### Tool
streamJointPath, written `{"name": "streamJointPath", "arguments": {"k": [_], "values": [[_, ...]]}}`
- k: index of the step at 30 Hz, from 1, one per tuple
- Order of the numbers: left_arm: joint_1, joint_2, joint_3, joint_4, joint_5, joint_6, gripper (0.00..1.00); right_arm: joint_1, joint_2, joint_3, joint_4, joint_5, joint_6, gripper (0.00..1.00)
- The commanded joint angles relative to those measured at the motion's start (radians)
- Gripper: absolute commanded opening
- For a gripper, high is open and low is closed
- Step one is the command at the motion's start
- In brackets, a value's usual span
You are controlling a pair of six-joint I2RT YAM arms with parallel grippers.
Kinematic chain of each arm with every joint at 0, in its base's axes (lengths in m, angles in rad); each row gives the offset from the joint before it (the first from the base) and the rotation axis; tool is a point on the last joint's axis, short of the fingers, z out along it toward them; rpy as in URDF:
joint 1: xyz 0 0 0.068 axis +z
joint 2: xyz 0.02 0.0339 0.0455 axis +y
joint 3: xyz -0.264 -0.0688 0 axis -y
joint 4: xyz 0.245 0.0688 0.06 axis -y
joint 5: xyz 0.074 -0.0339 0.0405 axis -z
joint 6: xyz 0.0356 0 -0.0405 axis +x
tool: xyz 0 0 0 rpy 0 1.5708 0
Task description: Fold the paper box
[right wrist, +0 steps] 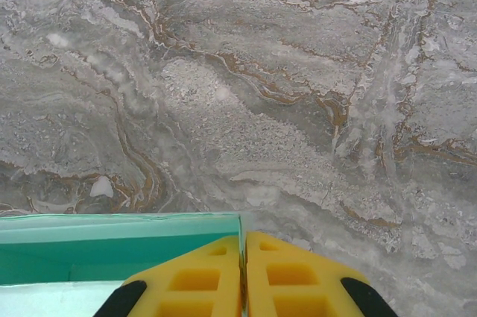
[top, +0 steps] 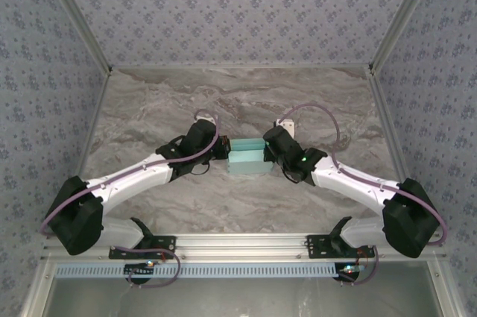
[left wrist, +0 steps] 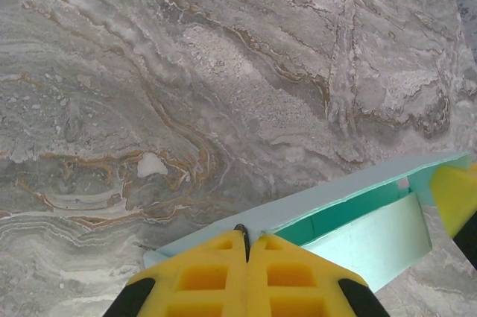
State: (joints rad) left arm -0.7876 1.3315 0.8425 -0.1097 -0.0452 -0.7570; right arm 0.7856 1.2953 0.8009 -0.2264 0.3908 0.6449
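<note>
The paper box [top: 247, 159] is seen at the middle of the marbled table [top: 246, 97], open side up, set between the two arms. The right gripper [right wrist: 243, 241] is pressed together on the box's end wall, and the thin card is seen running into the seam between its yellow fingers [right wrist: 194, 280]. The left gripper [left wrist: 244, 239] is likewise pressed together at the opposite end, its tips laid over the pale rim. Whether card is nipped there cannot be told, the spot being hidden by the fingers. In the top view both box ends are covered by the black wrist bodies. An aluminium rail [top: 246, 242] is set along the near edge, and patterned walls [top: 238, 4] enclose the table, all well apart from the box
</note>
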Motion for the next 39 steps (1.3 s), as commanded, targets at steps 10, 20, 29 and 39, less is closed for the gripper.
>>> {"name": "streamJointPath", "arguments": {"k": [10, 20, 29, 39], "values": [[-0.017, 0.006, 0.051, 0.028, 0.063, -0.067, 0.01, 0.021, -0.009, -0.017, 0.021, 0.0, 0.025, 0.12], [-0.018, 0.015, 0.006, 0.069, -0.019, 0.075, 0.02, 0.021, -0.032, -0.049, 0.02, -0.009, 0.001, 0.16], [-0.016, 0.012, 0.002, 0.097, -0.042, 0.195, 0.02, -0.046, -0.185, -0.059, 0.0, -0.103, -0.288, 0.61], [-0.015, 0.049, 0.018, 0.09, -0.04, 0.243, 0.01, -0.171, -0.34, -0.048, -0.108, -0.586, -1.02, 0.9]]}}
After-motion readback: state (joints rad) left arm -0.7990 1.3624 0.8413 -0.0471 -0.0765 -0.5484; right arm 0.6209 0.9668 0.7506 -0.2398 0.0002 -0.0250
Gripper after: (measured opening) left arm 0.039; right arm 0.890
